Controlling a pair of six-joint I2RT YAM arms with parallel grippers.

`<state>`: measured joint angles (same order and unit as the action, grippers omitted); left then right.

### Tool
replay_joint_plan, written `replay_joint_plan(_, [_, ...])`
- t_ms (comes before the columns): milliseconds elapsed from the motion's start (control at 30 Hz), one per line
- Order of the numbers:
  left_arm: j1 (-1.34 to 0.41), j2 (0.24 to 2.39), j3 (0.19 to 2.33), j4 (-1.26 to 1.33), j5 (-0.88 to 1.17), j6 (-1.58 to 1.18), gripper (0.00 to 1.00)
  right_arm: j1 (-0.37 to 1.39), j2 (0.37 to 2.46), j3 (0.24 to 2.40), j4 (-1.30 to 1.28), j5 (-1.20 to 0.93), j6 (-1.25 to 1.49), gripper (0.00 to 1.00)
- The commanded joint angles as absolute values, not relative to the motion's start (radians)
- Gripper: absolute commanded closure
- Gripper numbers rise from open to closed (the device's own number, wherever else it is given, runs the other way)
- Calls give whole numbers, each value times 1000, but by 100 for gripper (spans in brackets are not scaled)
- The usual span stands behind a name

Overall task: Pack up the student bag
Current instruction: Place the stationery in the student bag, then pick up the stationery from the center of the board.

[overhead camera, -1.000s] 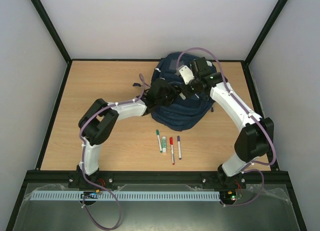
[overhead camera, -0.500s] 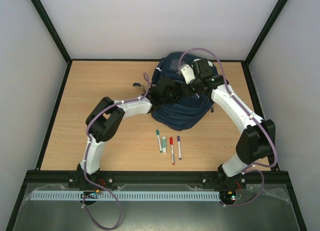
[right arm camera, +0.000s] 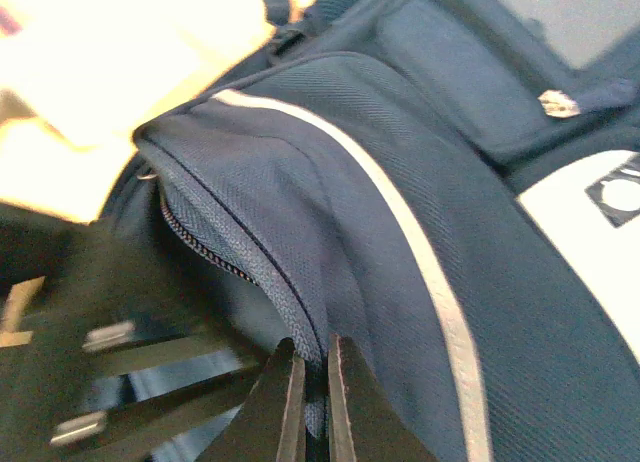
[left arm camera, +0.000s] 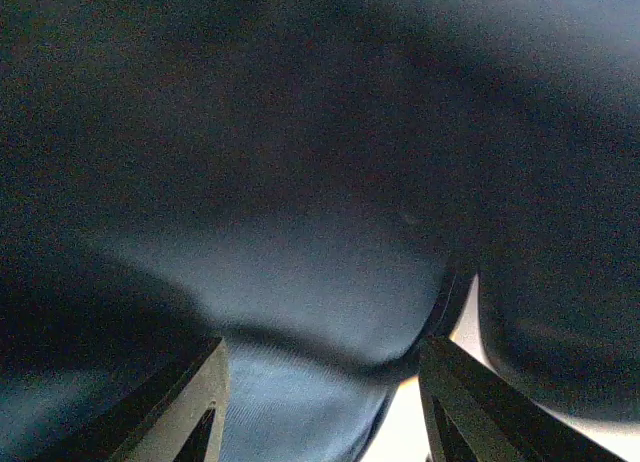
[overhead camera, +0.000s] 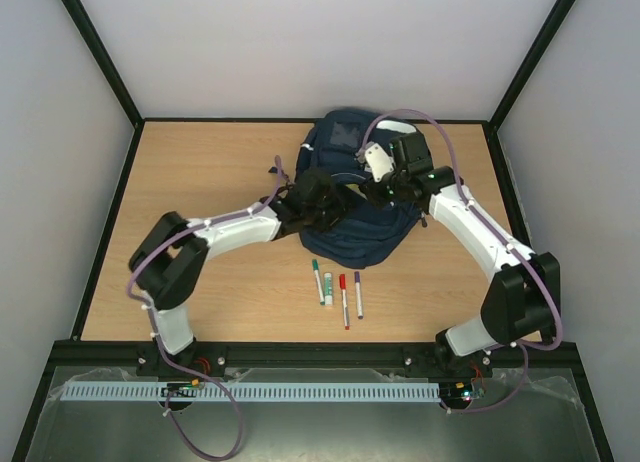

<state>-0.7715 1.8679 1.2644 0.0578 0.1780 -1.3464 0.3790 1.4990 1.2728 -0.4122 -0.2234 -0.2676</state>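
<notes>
The bag [overhead camera: 350,240] is laid at the far middle of the table [overhead camera: 200,172]. The left gripper [left arm camera: 325,347] is held with fingers spread against its fabric. A fold by the zip [right arm camera: 215,252] is pinched in the right gripper [right arm camera: 310,360], whose fingers are nearly pressed together.

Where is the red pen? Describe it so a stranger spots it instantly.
Start at the navy backpack on the wooden table. Just toward the near edge lies a short row of pens; the red pen is third from the left, the only red-capped one.

Tabletop [overhead camera: 200,172] seemingly free left of student bag [overhead camera: 365,237]; markers [overhead camera: 343,297] nearside.
</notes>
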Motion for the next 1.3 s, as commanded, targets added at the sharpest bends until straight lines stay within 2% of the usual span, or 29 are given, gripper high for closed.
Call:
replay_joint_plan(0, [-823,1648,1172,-168,190,-1137,47,308,1441,1184,-308,-194,-223,99])
replay_joint_plan(267, [-835,1456,980,-387,113,-949,50,305,1372,1096,-258,-218,-222,99])
replay_joint_plan(500, [-899,1407,876,-484,10,-1063,57,305,1342,1021,-222,-277,-235,99])
replay_joint_plan(667, [-960,1492,950,-516,-38,-1079,57,304,1331,1007,-213,-285,-239,99])
replay_joint_plan(833, [-1026,1637,1107,-658,-176,-1066,58,305,1332,1007,-215,-304,-236,99])
replay_joint_plan(1267, [-1042,1825,1158,-607,-113,-1037,61,304,1319,1006,-218,-311,-243,99])
